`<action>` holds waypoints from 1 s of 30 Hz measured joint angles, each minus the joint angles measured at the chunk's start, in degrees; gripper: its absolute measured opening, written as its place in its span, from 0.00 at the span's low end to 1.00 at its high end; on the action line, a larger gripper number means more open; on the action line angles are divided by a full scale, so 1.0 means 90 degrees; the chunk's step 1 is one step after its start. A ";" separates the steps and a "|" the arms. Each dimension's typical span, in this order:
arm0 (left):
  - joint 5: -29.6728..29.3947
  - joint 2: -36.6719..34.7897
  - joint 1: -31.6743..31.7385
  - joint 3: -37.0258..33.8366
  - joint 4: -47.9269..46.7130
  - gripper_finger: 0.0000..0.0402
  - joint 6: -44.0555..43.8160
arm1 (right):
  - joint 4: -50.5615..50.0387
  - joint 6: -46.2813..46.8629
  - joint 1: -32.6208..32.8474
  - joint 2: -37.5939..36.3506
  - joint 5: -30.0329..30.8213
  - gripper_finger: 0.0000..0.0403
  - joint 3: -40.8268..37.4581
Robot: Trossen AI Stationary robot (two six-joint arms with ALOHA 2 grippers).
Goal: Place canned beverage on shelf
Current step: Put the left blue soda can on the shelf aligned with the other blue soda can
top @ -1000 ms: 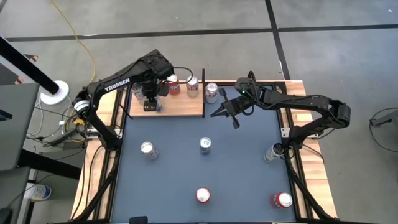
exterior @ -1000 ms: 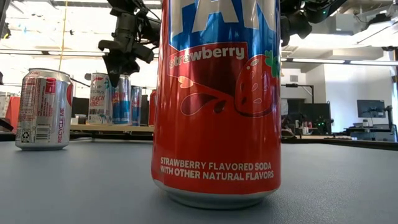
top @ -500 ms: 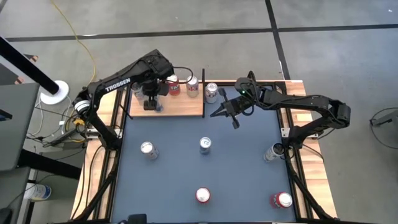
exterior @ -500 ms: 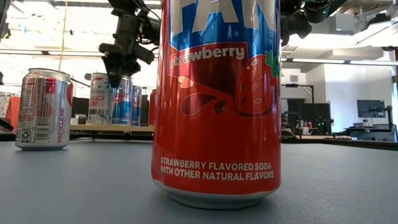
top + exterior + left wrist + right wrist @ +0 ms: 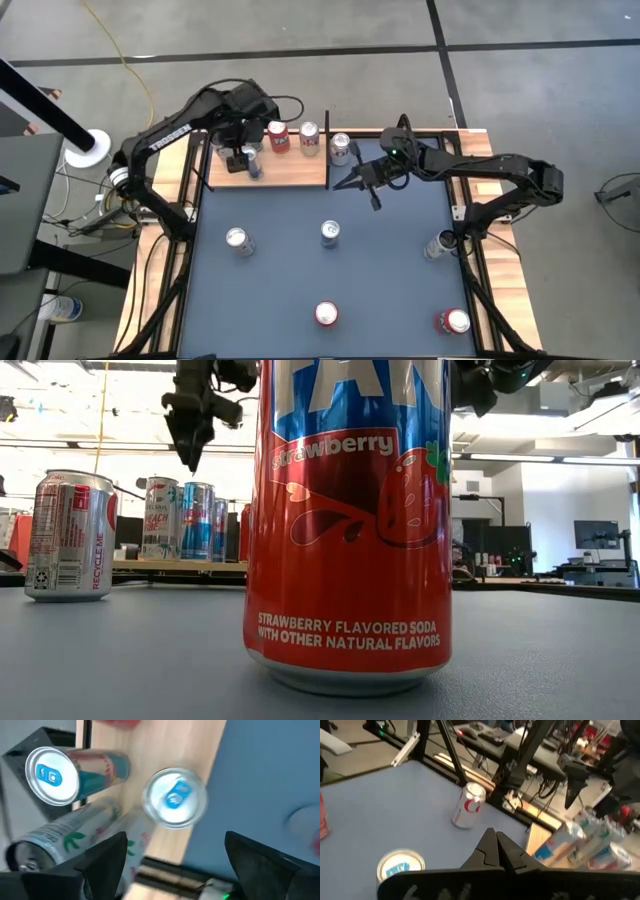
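The shelf (image 5: pixel 290 170) is a wood-grain board at the table's far left. A blue-topped can (image 5: pixel 253 166) stands upright on it near its left part, with several more cans (image 5: pixel 277 135) (image 5: pixel 308 138) at its far edge and left end. My left gripper (image 5: pixel 240 156) hovers above the blue-topped can (image 5: pixel 174 797), open and empty, with its fingers wide on either side of the can and well above it. In the low view my left gripper (image 5: pixel 190 452) is clear above the can (image 5: pixel 197 520). My right gripper (image 5: pixel 348 184) is shut and empty above the table, just right of the shelf.
A silver can (image 5: pixel 340 148) stands just right of the shelf's black post. Loose cans stand on the blue table: two at mid table (image 5: pixel 237 239) (image 5: pixel 330 232), a red one near the front (image 5: pixel 326 313), and two at the right (image 5: pixel 438 244) (image 5: pixel 452 321).
My left gripper has gone up, away from the blue-topped can, and a little toward the far edge. The can stays standing on the shelf.
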 joint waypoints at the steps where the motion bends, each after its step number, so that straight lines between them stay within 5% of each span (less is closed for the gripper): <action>1: 0.0110 -0.0098 -0.0033 0.0000 0.0020 0.80 -0.0143 | 0.0135 0.0014 0.0032 0.0002 0.0000 0.00 0.0000; 6: -0.0045 -0.0989 -0.0243 -0.0285 0.0478 0.80 -0.0686 | 0.1168 0.0537 0.0238 0.0317 0.0012 0.00 0.0020; 13: -0.0297 -0.2896 -0.0812 -0.2108 0.2640 0.80 -0.1246 | 0.1965 0.1158 0.0337 0.1599 0.0512 0.00 0.0715; 21: -0.0648 -0.4749 -0.1181 -0.4324 0.4635 0.80 -0.1481 | -0.0116 0.1354 0.0354 0.3308 0.0856 0.00 0.3230; 30: -0.1585 -0.5991 -0.1197 -0.4799 0.5785 0.80 -0.1203 | -0.1312 0.1616 0.0364 0.5194 0.1391 0.00 0.5800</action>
